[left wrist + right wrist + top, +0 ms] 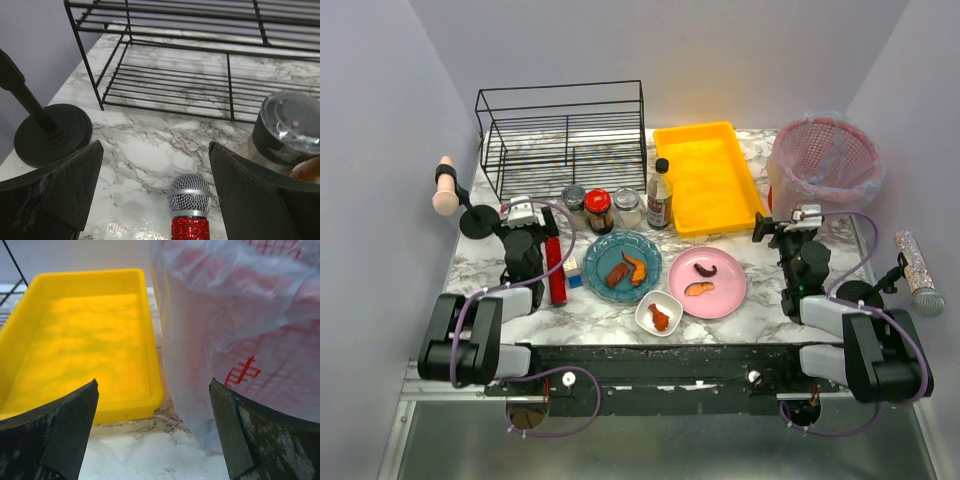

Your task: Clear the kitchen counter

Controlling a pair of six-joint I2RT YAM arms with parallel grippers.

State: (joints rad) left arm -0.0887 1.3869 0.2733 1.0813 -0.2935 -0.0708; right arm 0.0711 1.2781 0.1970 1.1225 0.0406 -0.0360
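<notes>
Right, both arms sit low at the near edge with nothing in either grasp. The left gripper (pixel 524 213) has its jaws spread wide over the head of a red glitter microphone (pixel 189 212) lying on the marble just beside the arm. The right gripper (pixel 804 216) is just as wide apart and empty, looking at the gap between the yellow tray (pixel 90 340) and the lined pink basket (pixel 825 160). That layout reads as sorting stations, I'd say: wire rack (pixel 565 130) back left, tray in the middle, basket back right, with the clutter in front within reach. The kitchen counter (pixel 760 315) fills the space between the arm bases and the back wall, white marble with grey veins and a dark front edge, and it's busy. There's a row of jars (pixel 598 210), a bottle (pixel 660 195), and a blue plate (pixel 592 258), a pink plate (pixel 735 295) and a small white bowl (pixel 642 308), all three holding food scraps. By my judgement, clearing hasn't begun.
</notes>
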